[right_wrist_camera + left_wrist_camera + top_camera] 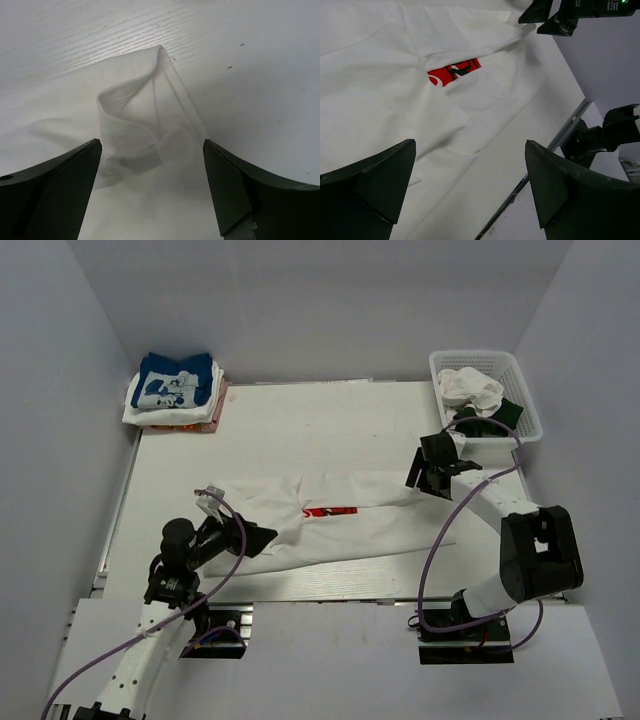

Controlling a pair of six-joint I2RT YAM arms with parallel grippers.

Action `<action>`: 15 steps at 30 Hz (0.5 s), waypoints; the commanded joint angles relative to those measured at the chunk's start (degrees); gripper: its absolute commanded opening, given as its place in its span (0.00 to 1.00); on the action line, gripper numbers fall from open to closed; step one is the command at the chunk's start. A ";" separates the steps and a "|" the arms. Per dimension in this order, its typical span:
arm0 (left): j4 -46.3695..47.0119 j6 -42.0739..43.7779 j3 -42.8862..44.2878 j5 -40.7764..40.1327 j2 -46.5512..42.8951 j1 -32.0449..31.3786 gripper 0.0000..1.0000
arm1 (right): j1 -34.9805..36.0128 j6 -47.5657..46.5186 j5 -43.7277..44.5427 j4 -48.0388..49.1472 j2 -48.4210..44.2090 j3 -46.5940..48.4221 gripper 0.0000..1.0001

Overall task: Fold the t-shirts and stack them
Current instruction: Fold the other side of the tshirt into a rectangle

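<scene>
A large white t-shirt [370, 518] with a red logo [330, 511] lies across the middle of the table, folded into a long band. My left gripper [262, 536] stands open at the band's left end, nothing between its fingers; its wrist view shows the white cloth [385, 105] and the red print [454, 72] ahead. At the band's right end my right gripper [428, 478] is open above a curled fold of white cloth [135, 125]. A stack of folded t-shirts [175, 392], a blue one with white print on top, sits at the far left corner.
A white basket [525, 400] at the far right holds crumpled white and dark cloth [470, 390]. The table's front edge with a metal rail [555, 145] runs on the near side of the left gripper. White walls close in on three sides.
</scene>
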 commanded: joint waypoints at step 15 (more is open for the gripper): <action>-2.14 -3.62 17.29 -11.72 34.21 -0.09 1.00 | 2.84 -8.47 -14.90 7.50 -1.17 6.05 0.90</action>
